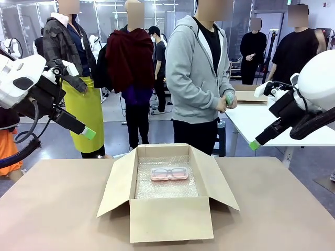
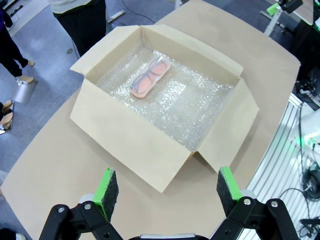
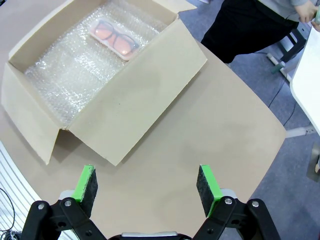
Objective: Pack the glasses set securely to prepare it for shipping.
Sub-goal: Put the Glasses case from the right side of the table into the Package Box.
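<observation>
Left claw: my left claw [image 2: 167,186] hangs above the left of the table [image 1: 52,198]; green pads [image 2: 107,186] spread wide, nothing between them
Box: the cardboard box [image 1: 170,218] stands open mid-table, flaps [image 1: 118,183] folded out; bubble wrap [image 1: 157,189] lines its floor
Pink case: the pale pink glasses case [image 1: 169,173] lies flat on the wrap near the far wall; spectacles show through its clear top
Green case: the person [image 1: 196,68] across the table holds a pale green thing [image 1: 229,99] in both hands; likely the mint case, though too small to be sure
Right claw: my right claw [image 3: 146,185] hovers over the table's right part; spread apart, empty
Progress: about half done, I judge; one case is in; the second has to go in, then the flaps shut
Writing: none I can read on box or case
</observation>
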`<state>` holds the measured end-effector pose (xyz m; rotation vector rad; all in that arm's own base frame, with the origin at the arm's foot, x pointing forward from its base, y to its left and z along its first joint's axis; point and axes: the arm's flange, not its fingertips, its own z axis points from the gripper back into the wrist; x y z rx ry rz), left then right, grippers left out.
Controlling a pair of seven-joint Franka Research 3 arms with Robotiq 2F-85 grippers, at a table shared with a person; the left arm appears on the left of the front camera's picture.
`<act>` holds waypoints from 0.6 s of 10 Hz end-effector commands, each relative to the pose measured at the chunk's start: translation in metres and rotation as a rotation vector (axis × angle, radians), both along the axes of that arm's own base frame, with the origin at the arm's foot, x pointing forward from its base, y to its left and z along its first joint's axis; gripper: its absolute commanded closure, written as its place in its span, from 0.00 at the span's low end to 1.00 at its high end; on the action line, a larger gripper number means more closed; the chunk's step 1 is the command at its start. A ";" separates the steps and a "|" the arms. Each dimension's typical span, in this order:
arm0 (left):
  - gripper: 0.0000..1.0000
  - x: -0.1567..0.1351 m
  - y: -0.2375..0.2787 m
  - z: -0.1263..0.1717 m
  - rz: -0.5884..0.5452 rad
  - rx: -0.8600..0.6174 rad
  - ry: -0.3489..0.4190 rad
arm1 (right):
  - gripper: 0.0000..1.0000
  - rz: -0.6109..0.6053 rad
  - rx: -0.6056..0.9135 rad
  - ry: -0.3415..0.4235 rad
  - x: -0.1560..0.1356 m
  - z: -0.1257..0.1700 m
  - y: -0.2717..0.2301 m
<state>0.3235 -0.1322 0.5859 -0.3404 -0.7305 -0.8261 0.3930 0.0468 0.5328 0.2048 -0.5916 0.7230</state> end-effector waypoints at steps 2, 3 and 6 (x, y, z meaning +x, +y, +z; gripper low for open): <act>0.00 -0.001 0.001 0.001 -0.006 -0.011 0.002 | 0.00 -0.013 0.002 -0.006 -0.001 0.000 0.002; 0.00 -0.001 0.001 0.001 -0.006 -0.011 0.002 | 0.00 -0.013 0.002 -0.006 -0.001 0.000 0.002; 0.00 -0.001 0.001 0.001 -0.006 -0.011 0.002 | 0.00 -0.013 0.002 -0.006 -0.001 0.000 0.002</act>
